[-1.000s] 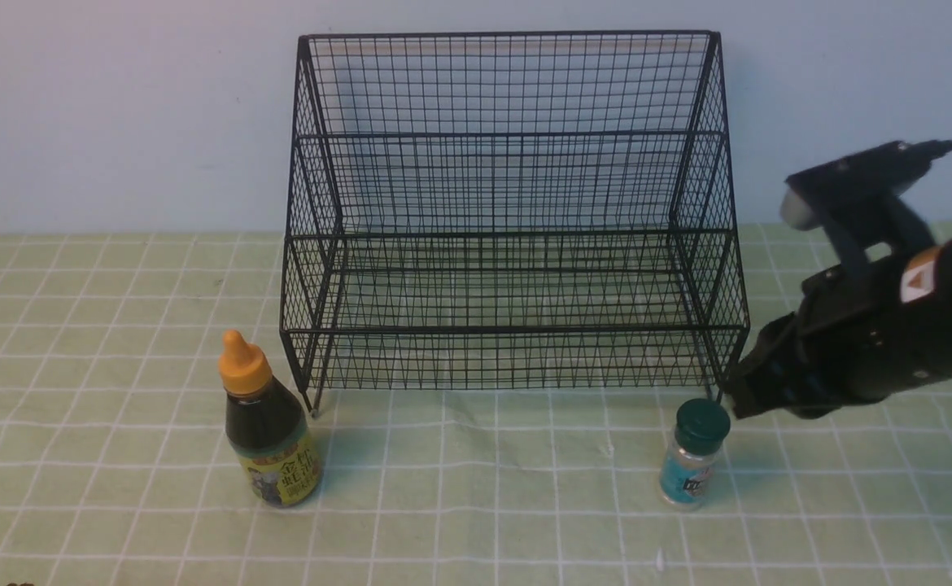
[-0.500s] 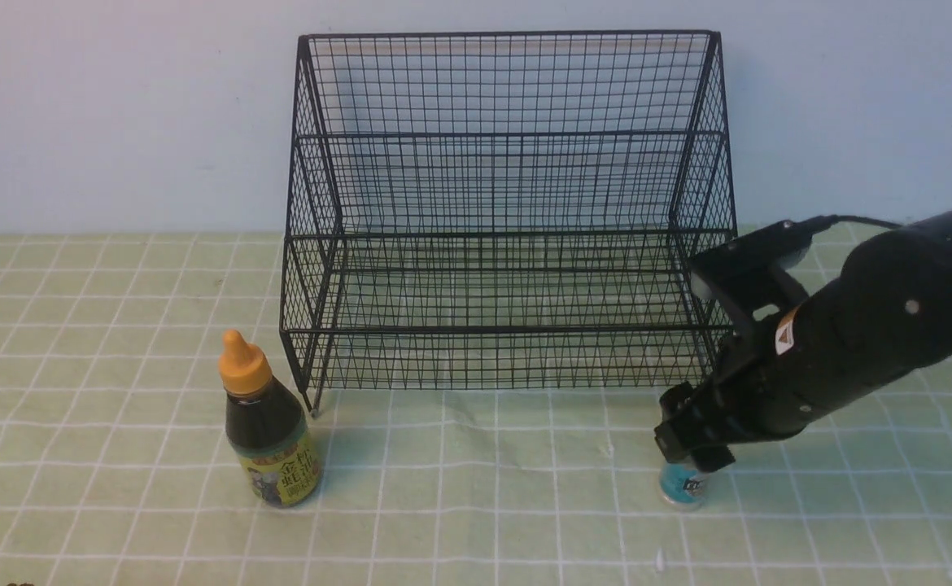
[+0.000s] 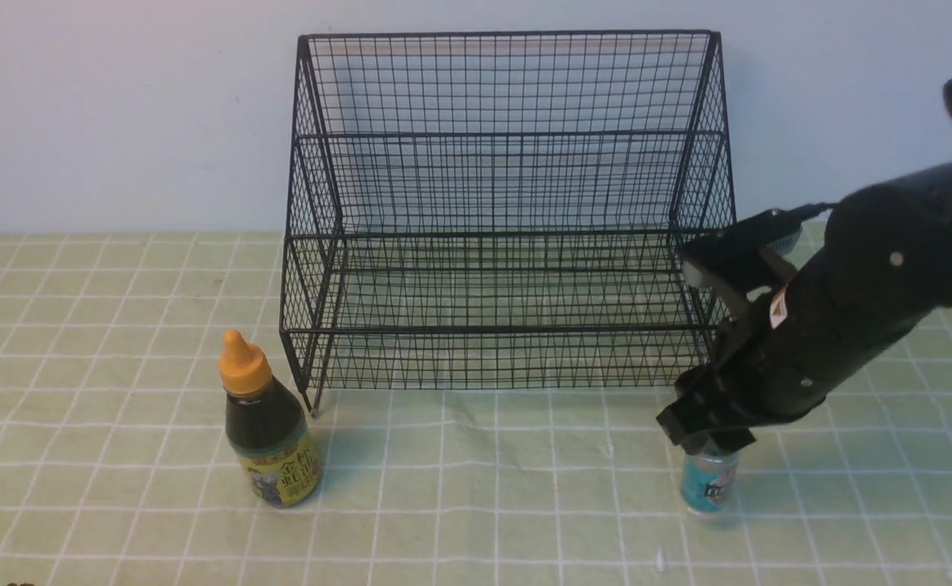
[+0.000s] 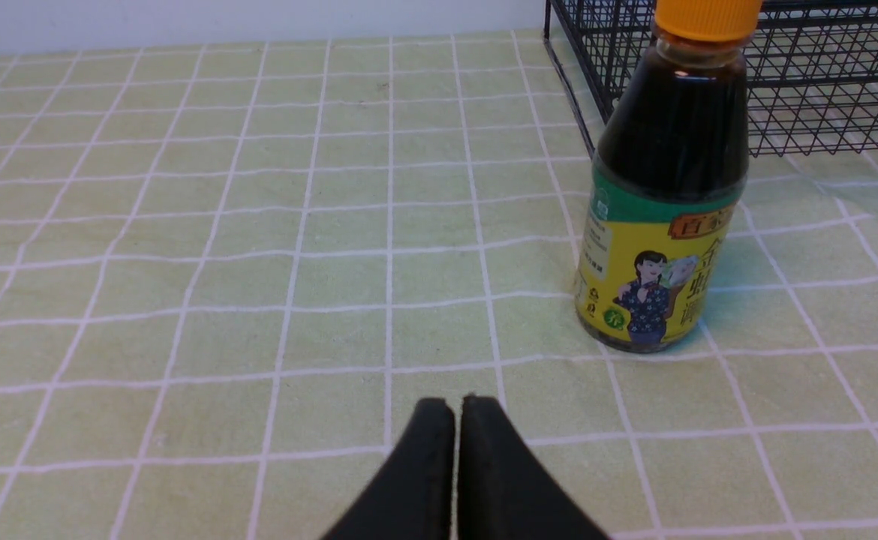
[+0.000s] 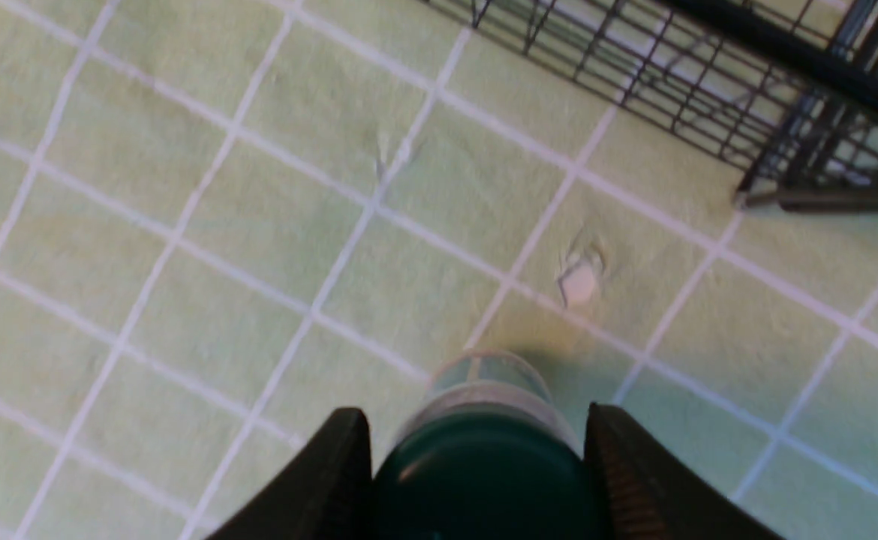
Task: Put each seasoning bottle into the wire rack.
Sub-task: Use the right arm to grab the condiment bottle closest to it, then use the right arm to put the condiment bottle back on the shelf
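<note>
Fingers (image 5: 334, 480) of the right gripper (image 3: 708, 435) stand on either side of the dark green lid (image 5: 484, 472) of the shaker jar (image 3: 709, 484). In the right wrist view both inner faces lie against the lid with no gap showing, so I judge them clamped on it rather than merely around it. The jar is upright, long axis vertical, with its blue-labelled body showing below the fingers; whether its base rests on the pale green checked cloth (image 3: 476, 505) or is just off it cannot be told. The right arm slants down to it from the robot's right. The wire rack (image 3: 508, 203) lies beyond the jar and toward the robot's left, and the jar is just in front of its right front leg (image 5: 784, 199). The coming move, as I read it, is a lift above the front rail (image 3: 508, 330) of the lowest tier, then forward and leftward, keeping the arm off the rack's sloping right side. The left gripper (image 4: 455, 450) hangs low over the cloth, fingers together on nothing. The dark-sauce bottle (image 4: 664, 225) stands upright near it, beside the rack's left front leg, so the left arm is the nearer one for that bottle. The cloth is flat but for small wrinkles, a plain pale wall (image 3: 118, 122) stands behind, and no tier holds a bottle yet.
</note>
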You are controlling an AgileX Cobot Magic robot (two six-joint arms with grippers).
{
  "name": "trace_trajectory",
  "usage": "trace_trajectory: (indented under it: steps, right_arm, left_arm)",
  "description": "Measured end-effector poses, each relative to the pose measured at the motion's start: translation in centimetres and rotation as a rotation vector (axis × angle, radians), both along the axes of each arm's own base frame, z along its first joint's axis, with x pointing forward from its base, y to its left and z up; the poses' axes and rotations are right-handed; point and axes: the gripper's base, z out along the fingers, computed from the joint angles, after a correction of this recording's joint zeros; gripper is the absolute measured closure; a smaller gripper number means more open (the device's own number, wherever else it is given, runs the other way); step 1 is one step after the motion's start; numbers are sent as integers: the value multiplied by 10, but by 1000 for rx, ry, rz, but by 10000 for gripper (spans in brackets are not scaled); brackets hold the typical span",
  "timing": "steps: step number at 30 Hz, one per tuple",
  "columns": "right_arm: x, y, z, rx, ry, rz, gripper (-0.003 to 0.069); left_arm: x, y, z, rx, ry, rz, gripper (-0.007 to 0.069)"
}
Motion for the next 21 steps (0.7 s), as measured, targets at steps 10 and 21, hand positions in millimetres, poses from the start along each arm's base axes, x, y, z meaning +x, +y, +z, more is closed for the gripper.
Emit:
trace_trajectory:
  steps: [10, 21]
  right_arm:
    - [-11, 0, 121, 144, -232, 47, 324]
    - [38, 15, 111, 56, -285, 57, 324]
  left_arm:
    - [0, 0, 0, 0, 0, 0, 631]
    - [0, 0, 0, 0, 0, 0, 631]
